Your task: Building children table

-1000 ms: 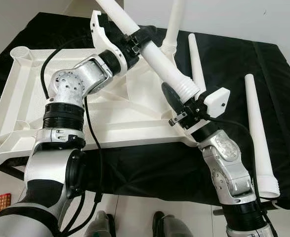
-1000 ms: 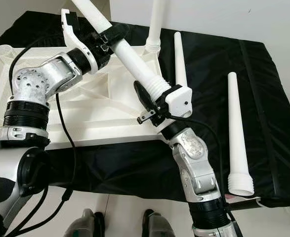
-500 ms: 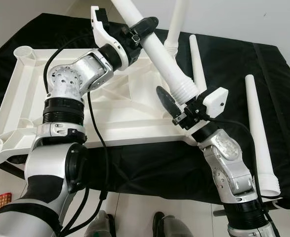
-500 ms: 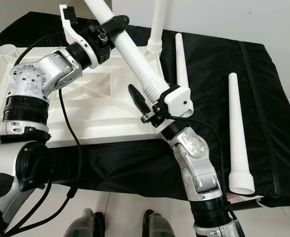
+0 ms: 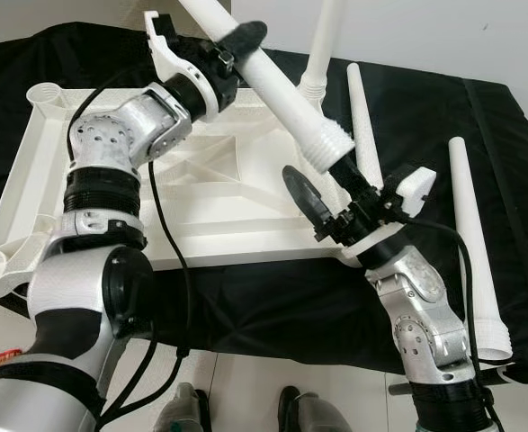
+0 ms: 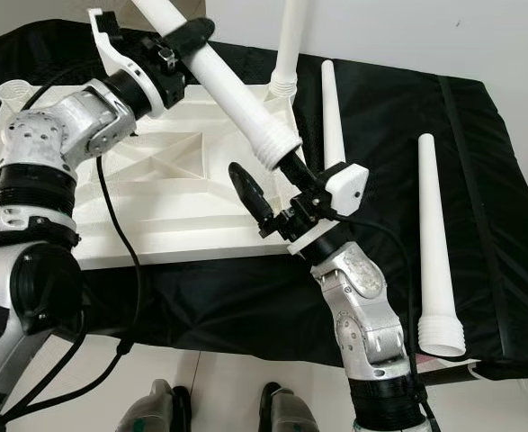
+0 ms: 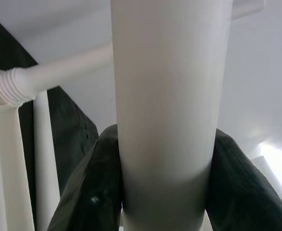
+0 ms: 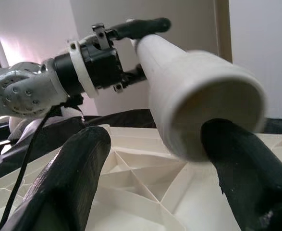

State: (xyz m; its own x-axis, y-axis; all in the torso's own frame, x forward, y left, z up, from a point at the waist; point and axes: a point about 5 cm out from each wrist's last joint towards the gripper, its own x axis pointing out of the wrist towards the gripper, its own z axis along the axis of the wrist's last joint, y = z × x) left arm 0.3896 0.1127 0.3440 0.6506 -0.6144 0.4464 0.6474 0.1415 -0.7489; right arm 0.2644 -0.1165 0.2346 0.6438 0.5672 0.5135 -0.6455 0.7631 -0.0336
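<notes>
Left eye view: the left claw (image 5: 232, 47) clamps a white table leg (image 5: 277, 90), slanted above the upturned white tabletop (image 5: 201, 189). Just below the leg's threaded end, the right claw (image 5: 331, 193) gapes wide, one finger (image 8: 241, 163) touching that rim, holding nothing.

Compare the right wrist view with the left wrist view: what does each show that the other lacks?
Right wrist view: the held leg's open threaded end beside the open right gripper, with the left gripper clamped farther up and the ribbed tabletop below. Left wrist view: a mounted leg's threaded base and one loose leg. Both: the held leg.
</notes>
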